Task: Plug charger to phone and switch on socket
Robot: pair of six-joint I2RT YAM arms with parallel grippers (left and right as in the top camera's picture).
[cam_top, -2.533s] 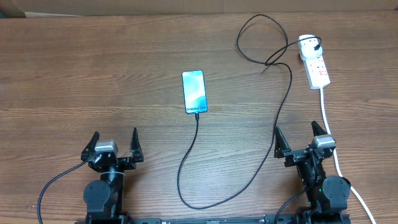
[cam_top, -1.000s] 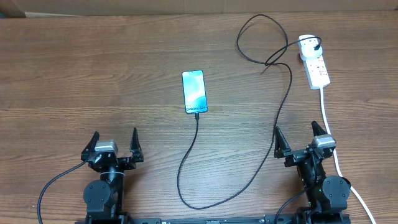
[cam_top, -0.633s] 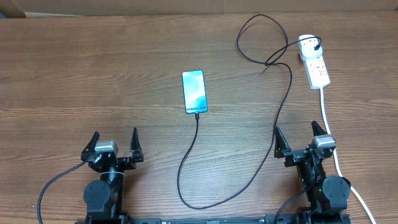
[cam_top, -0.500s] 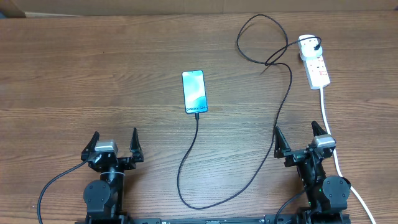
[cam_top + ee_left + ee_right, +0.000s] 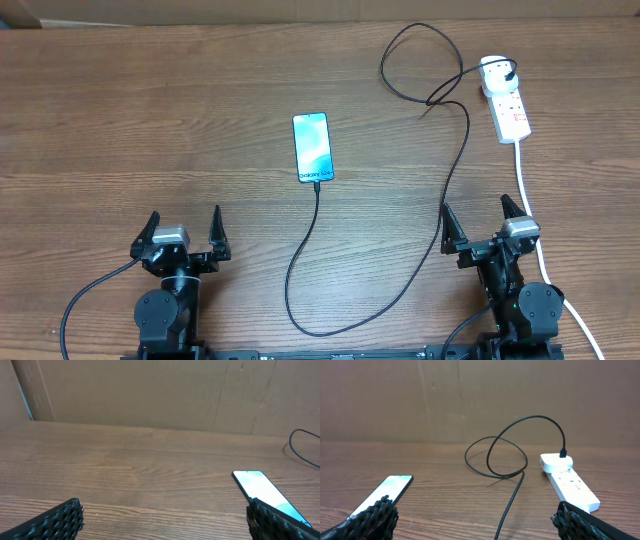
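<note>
The phone (image 5: pixel 312 147) lies flat mid-table, teal screen up; it also shows in the left wrist view (image 5: pixel 265 492) and the right wrist view (image 5: pixel 385 488). The thin black charger cable (image 5: pixel 440 190) runs from the phone's bottom edge, loops near the front, then curls up to a white plug head (image 5: pixel 495 74) seated in the white socket strip (image 5: pixel 511 112), also seen in the right wrist view (image 5: pixel 572 487). My left gripper (image 5: pixel 183 236) is open and empty at the front left. My right gripper (image 5: pixel 480 226) is open and empty at the front right, just right of the cable (image 5: pixel 512 497).
The socket's thick white cord (image 5: pixel 530 210) runs down the right side past my right arm. A brown cardboard wall (image 5: pixel 150 395) stands at the table's far edge.
</note>
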